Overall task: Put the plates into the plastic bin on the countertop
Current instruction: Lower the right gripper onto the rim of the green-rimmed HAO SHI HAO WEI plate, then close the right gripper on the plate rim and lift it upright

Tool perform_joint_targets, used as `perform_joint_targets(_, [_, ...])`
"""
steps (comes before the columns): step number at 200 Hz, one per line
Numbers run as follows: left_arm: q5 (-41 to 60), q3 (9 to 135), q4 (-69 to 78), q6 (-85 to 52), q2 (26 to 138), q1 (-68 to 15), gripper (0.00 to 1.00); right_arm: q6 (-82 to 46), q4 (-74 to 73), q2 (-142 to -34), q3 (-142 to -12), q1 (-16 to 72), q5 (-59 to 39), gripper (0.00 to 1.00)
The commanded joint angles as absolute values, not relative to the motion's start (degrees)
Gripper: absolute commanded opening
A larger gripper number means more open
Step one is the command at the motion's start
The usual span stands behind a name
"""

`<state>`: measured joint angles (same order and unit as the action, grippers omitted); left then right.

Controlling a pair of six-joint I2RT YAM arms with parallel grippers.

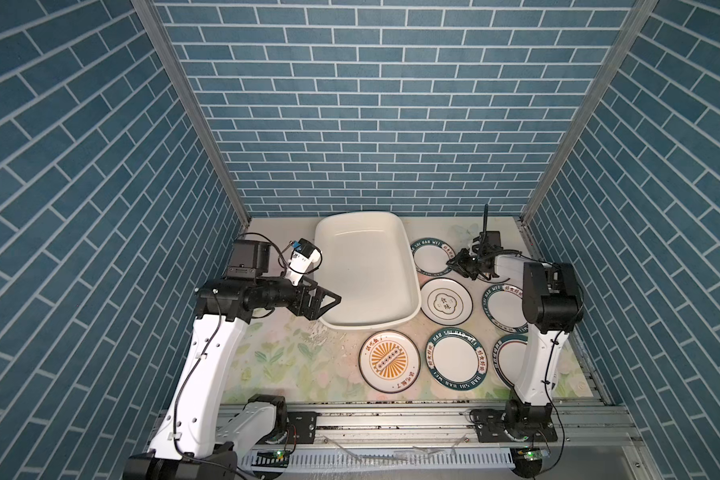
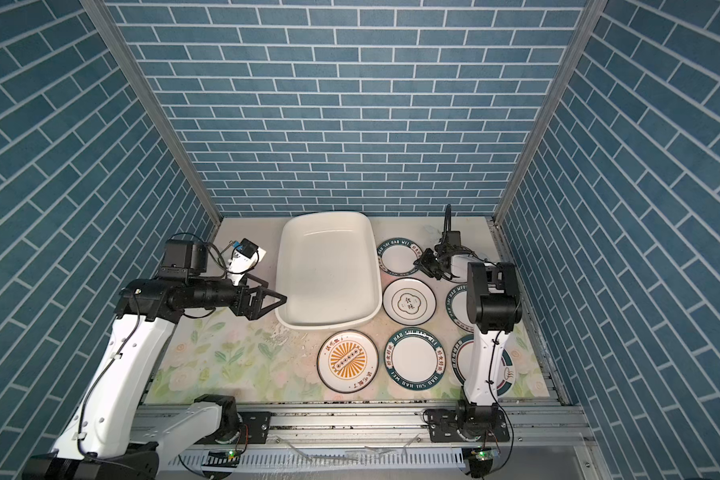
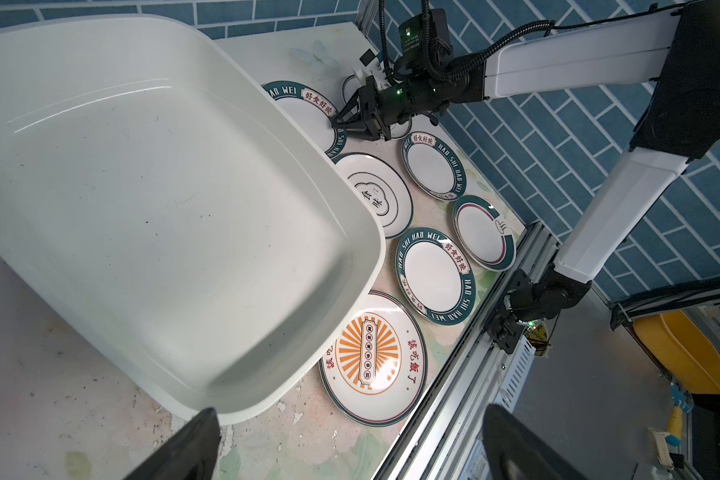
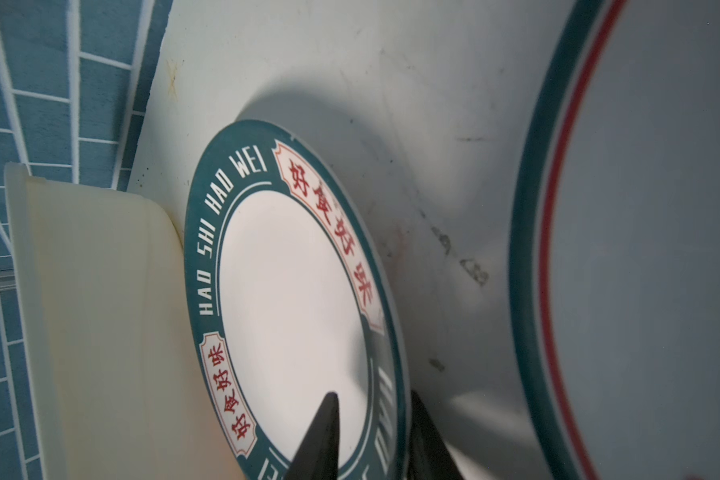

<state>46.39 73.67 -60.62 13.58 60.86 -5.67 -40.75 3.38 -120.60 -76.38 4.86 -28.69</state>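
Straddling the rim of the far plate beside the bin, right gripper jaws stand narrow; clamped or not, cannot tell. Left gripper released, at bin's near corner.

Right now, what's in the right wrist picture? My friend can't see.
A white plate with a teal lettered rim fills the middle; the right tool straddles its rim with black fingers. The cream bin sits beside it, another plate opposite.
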Motion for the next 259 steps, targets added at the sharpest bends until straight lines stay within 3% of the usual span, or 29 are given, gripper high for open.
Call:
perform_joint_targets(1, [47.1, 74.43, -61.83, 14.33, 61.17, -6.16, 1.0, -42.19, 2.56, -121.64, -76.84, 5.12, -29.18, 0.24])
perform_joint_targets(65, [46.86, 74.0, -61.75, 14.17, 60.82, -6.24, 1.0, -43.99, 0.2, -121.46, -76.33, 5.14, -30.1, 0.18])
perform_joint_targets(115, [45.18, 75.05, -60.87, 13.87, 59.74, -6.22, 1.0, -44.38, -0.02, -121.55, -77.04, 5.14, -31.02, 0.06])
perform_joint_targets(259, [44.53, 76.07, -61.18, 13.67, 60.16, -6.24, 1.0, -47.13, -1.28, -116.77, -80.18, 4.96, -32.45, 0.02])
